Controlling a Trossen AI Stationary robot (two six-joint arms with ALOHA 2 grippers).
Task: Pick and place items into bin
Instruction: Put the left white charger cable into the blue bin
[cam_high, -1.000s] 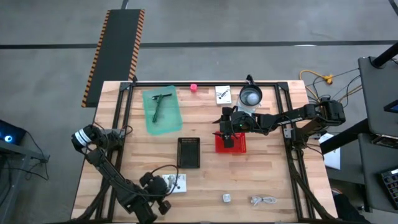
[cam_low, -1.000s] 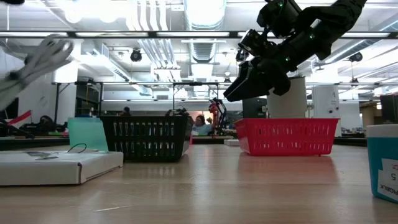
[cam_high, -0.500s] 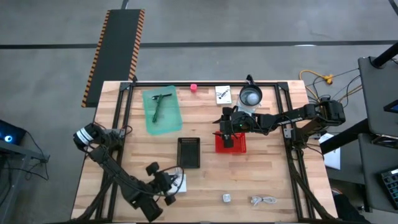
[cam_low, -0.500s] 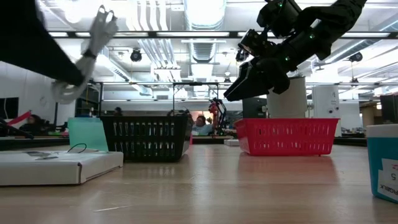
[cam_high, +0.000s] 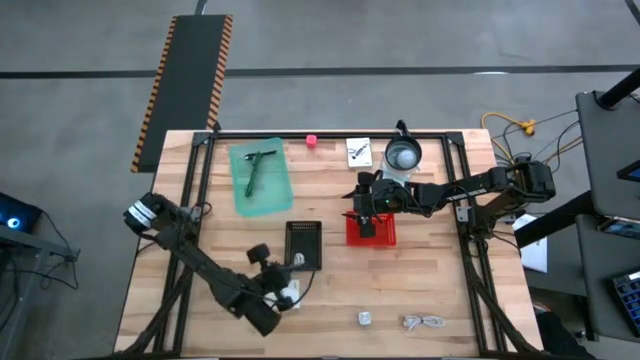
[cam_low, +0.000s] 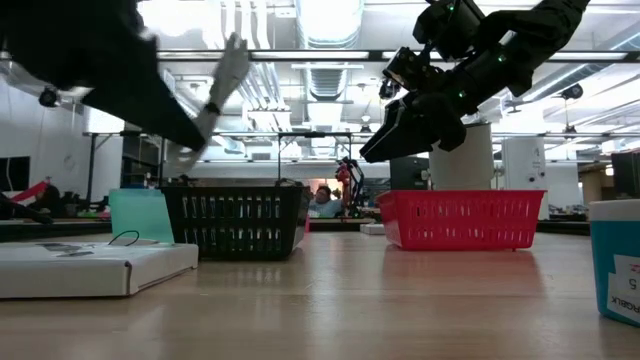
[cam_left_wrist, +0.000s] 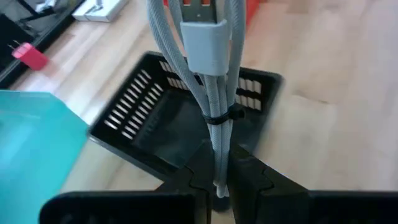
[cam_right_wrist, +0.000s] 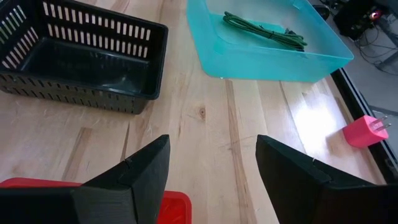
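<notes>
Left wrist view shows my left pincer (cam_left_wrist: 222, 177) clamped tight on a grey cable bundle (cam_left_wrist: 211, 68), gripped at its tail with the plug end sticking out over the black basket (cam_left_wrist: 186, 118). I'd carry it until the whole bundle hangs above the basket's floor, then let go low so the plug can't catch the rim. My right pincer (cam_right_wrist: 211, 171) hangs with its fingers spread wide and nothing between them, above the red basket (cam_high: 372, 230) on the bench (cam_high: 450, 280).
</notes>
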